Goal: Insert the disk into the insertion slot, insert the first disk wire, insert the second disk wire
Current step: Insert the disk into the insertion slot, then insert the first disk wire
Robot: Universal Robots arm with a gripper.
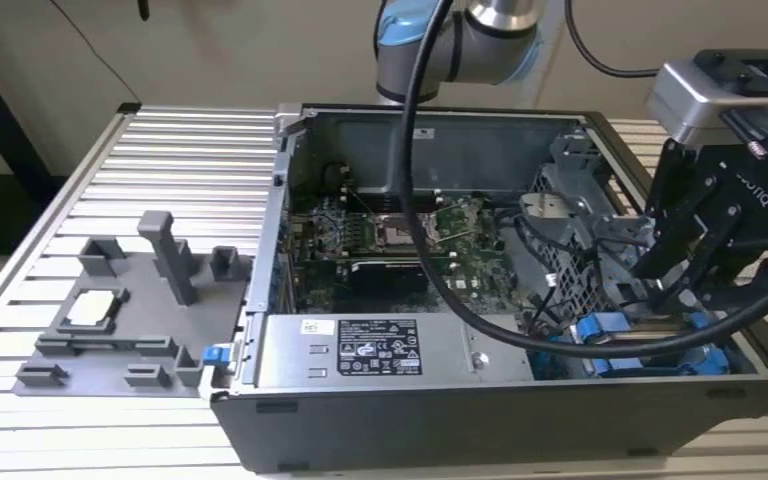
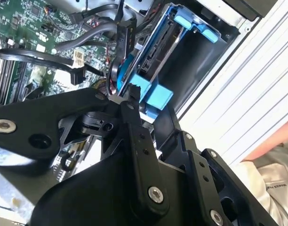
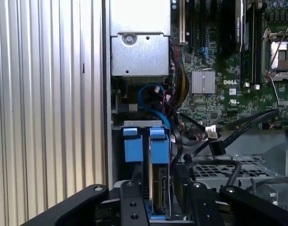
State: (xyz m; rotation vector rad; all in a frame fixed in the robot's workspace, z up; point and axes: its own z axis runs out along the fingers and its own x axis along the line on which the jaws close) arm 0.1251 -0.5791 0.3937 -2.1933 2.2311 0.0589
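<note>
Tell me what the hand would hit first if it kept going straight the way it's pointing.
Most likely the disk in its blue carrier, sitting in the insertion slot directly ahead of the hand. How close the two are is hard to judge.

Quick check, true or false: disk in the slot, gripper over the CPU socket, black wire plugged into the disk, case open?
1. The disk sits in the slot. True.
2. The gripper hangs over the CPU socket. False: it is at the slot, on the exterior view's right.
3. The black wire is plugged into the disk. False: its connector lies free, apart from the disk.
4. The case is open. True.
</note>
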